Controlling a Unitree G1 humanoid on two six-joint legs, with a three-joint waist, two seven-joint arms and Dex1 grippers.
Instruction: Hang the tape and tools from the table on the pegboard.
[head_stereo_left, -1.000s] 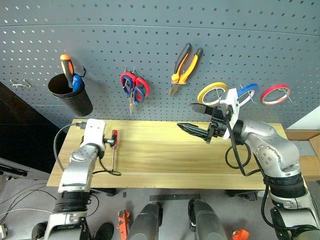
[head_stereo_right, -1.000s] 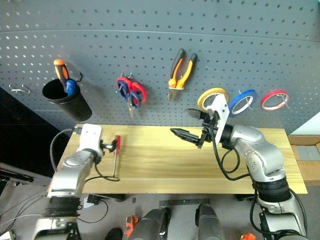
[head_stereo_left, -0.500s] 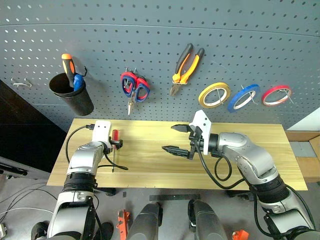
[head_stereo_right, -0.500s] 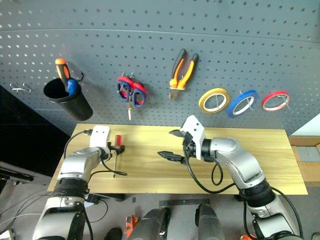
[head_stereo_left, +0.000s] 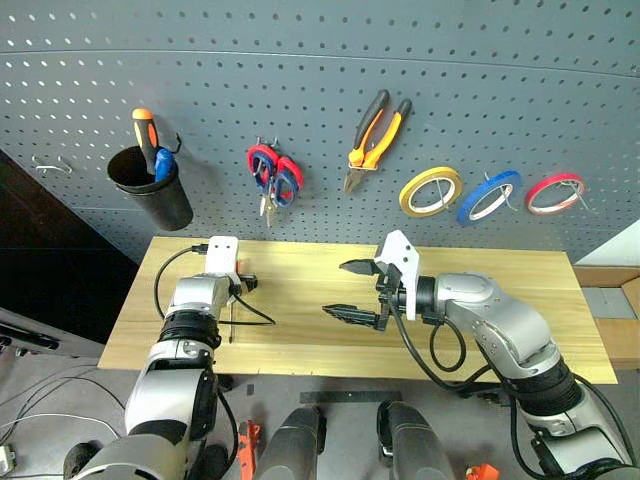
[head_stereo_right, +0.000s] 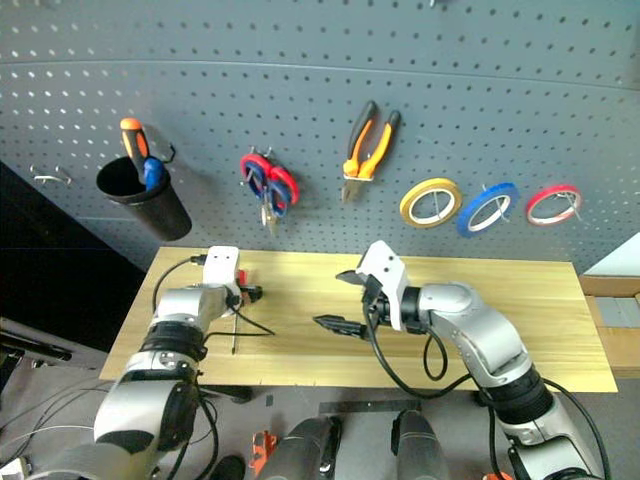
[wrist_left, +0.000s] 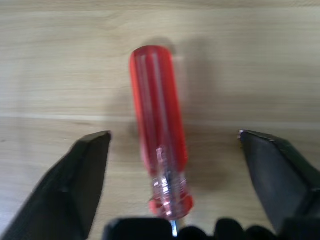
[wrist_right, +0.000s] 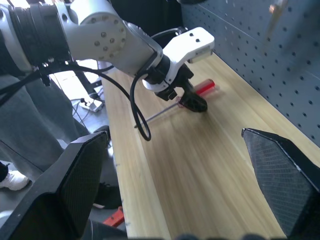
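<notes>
Red-handled screwdriver (wrist_left: 159, 150) lying flat on the wooden worktop (head_stereo_left: 300, 270), near its left end, handle toward the pegboard (head_stereo_left: 300, 80). Left hand (wrist_left: 174, 150) poised over the handle, fingers (wrist_left: 85, 170) spread apart on either side, not touching it in the left wrist view. Shaft mostly hidden under the hand's base there; visible as a thin line in the right wrist view (wrist_right: 165, 113). Tip hard to make out.

Right hand (head_stereo_left: 347, 290) held above mid-worktop, pointing toward the left arm, fingers wide apart, nothing between them.

On the pegboard: orange-and-black pliers (head_stereo_left: 374, 135), blue tape ring (head_stereo_left: 488, 196) between a yellow ring (head_stereo_left: 430, 190) and a red ring (head_stereo_left: 555, 191). One pair of scissors (head_stereo_left: 272, 178) hanging, red and blue handles; blades largely masked, possibly on one hook. Black cup (head_stereo_left: 150, 187) at left holding an orange-and-black handle (head_stereo_left: 146, 135) and something blue, lower parts concealed inside.

Right end of the worktop visible beside the right arm.
</notes>
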